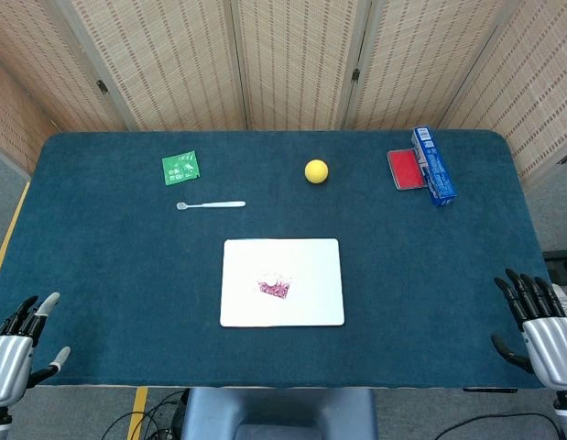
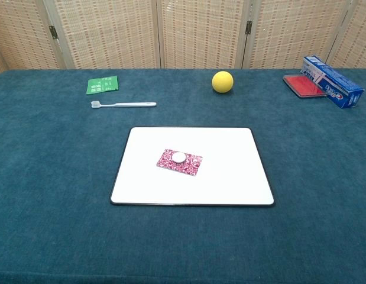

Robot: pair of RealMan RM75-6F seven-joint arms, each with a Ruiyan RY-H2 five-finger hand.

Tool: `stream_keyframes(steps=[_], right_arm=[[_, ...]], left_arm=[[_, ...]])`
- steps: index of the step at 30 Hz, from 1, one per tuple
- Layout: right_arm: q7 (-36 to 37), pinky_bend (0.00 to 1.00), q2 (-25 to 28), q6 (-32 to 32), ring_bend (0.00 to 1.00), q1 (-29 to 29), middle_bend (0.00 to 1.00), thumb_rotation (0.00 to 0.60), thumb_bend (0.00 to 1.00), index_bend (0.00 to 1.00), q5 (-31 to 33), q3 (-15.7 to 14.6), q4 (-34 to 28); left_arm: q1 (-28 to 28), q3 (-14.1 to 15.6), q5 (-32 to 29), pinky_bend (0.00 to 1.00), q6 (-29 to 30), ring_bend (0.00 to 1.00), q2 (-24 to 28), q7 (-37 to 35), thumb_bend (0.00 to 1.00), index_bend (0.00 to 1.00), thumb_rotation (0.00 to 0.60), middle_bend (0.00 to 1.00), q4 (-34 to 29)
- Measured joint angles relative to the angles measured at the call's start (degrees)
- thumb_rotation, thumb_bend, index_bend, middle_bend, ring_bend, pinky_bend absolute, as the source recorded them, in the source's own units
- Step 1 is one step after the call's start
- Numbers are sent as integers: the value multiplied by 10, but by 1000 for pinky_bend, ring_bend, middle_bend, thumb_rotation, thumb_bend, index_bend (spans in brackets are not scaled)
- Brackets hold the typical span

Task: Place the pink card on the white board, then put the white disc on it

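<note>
The pink patterned card (image 2: 184, 164) (image 1: 277, 290) lies flat on the white board (image 2: 230, 177) (image 1: 310, 275), left of the board's middle. Near the card's middle sits the small white disc (image 2: 179, 157). My left hand (image 1: 13, 344) hangs at the table's front left corner, fingers spread, holding nothing. My right hand (image 1: 537, 327) is at the front right corner, fingers apart and empty. Neither hand shows in the chest view.
Behind the board lie a white toothbrush (image 2: 123, 105), a green packet (image 2: 102, 85) and a yellow ball (image 2: 222, 81). At the back right are a red pad (image 2: 300, 85) and a blue box (image 2: 332, 80). Woven screens stand behind the table.
</note>
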Motion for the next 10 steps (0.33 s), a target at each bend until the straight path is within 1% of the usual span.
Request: stream_keyframes(steps=[5, 10], right_arm=[[-9, 0, -3, 2, 0, -1, 0, 600, 195, 0, -14, -6, -1], [-8, 0, -3, 4, 0, -2, 0, 600, 195, 0, -10, -3, -4]], left_arm=[[14, -18, 4, 290, -10, 125, 7, 1, 308, 96, 600, 233, -4], [22, -34, 4, 290, -29, 125, 11, -1, 307, 96, 600, 233, -4]])
